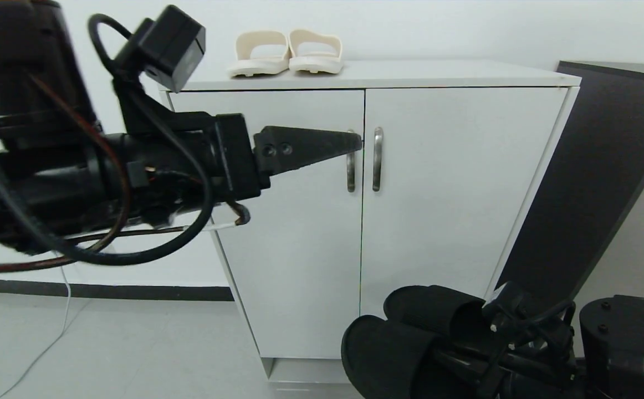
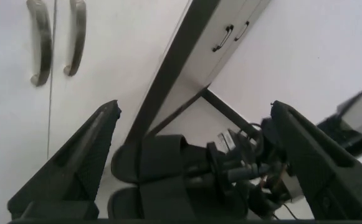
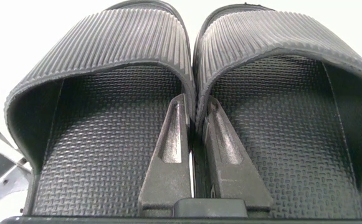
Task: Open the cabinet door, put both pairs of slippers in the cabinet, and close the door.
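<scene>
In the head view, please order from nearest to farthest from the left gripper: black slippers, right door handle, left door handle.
1. Left door handle, at the tip of the left gripper.
2. Right door handle, beside it.
3. Black slippers, low, right side.

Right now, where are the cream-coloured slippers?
In the head view the cream slippers sit side by side on top of the white cabinet, toward its left end, above the closed left door.

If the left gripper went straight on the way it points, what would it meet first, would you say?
Most likely the left door, by its handle. The left gripper looks close to it already, though depth is unclear.
</scene>
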`<state>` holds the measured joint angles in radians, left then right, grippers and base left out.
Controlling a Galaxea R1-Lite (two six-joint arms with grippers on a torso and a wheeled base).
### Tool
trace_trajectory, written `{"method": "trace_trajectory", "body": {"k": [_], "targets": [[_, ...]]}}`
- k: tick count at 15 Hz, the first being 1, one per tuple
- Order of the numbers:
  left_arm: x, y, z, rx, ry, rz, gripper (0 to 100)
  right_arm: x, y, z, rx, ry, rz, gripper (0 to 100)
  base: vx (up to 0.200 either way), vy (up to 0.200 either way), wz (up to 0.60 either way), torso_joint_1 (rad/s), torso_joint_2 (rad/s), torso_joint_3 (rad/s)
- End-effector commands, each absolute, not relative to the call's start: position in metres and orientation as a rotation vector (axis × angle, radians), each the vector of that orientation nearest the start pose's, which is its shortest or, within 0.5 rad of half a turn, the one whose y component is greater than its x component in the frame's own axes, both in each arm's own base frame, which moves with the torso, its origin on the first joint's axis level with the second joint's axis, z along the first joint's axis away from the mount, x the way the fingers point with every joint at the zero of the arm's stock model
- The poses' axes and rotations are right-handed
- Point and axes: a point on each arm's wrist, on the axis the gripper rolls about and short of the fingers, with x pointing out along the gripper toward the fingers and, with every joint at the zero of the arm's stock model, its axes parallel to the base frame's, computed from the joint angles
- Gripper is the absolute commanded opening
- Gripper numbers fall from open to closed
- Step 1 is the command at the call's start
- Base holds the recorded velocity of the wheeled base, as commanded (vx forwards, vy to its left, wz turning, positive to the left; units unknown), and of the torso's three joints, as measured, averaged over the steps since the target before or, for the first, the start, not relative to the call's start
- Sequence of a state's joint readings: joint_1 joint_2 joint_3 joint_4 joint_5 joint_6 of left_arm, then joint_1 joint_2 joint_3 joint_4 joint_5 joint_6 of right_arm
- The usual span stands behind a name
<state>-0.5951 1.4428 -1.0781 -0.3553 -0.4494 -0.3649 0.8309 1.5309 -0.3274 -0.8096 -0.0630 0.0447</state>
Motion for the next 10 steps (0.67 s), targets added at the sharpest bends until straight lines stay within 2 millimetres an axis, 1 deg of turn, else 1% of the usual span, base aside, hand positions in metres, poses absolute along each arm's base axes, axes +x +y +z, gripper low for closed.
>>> {"method": "trace_trajectory", "body": {"k": [1, 2, 3, 4, 5, 7, 10], "targets": [[0.229, -0.178, 0.294, -0.322, 0.260, -1.090, 100, 0.147, 0.159, 0.123, -0.135, 0.385, 0.749, 0, 0.000, 0.000, 0.00, 0.000, 0.00, 0.000], [0.236, -0.189, 0.291, -0.319, 0.278, -1.119, 100, 0.147, 0.159, 0.123, -0.135, 0.385, 0.749, 0, 0.000, 0.000, 0.00, 0.000, 0.00, 0.000], [0.239, -0.195, 0.290, -0.317, 0.282, -1.128, 100, 0.147, 0.159, 0.123, -0.135, 0.385, 0.749, 0, 0.000, 0.000, 0.00, 0.000, 0.00, 0.000], [0.251, -0.207, 0.287, -0.308, 0.281, -1.129, 100, 0.147, 0.159, 0.123, -0.136, 0.388, 0.749, 0, 0.000, 0.000, 0.00, 0.000, 0.00, 0.000], [0.260, -0.213, 0.285, -0.293, 0.271, -1.116, 100, 0.147, 0.159, 0.123, -0.136, 0.388, 0.749, 0, 0.000, 0.000, 0.00, 0.000, 0.00, 0.000], [0.267, -0.222, 0.284, -0.292, 0.264, -1.104, 100, 0.147, 0.160, 0.122, -0.137, 0.390, 0.750, 0, 0.000, 0.000, 0.00, 0.000, 0.00, 0.000], [0.280, -0.232, 0.280, -0.291, 0.246, -1.011, 100, 0.148, 0.160, 0.123, -0.135, 0.387, 0.751, 0, 0.000, 0.000, 0.00, 0.000, 0.00, 0.000]]}}
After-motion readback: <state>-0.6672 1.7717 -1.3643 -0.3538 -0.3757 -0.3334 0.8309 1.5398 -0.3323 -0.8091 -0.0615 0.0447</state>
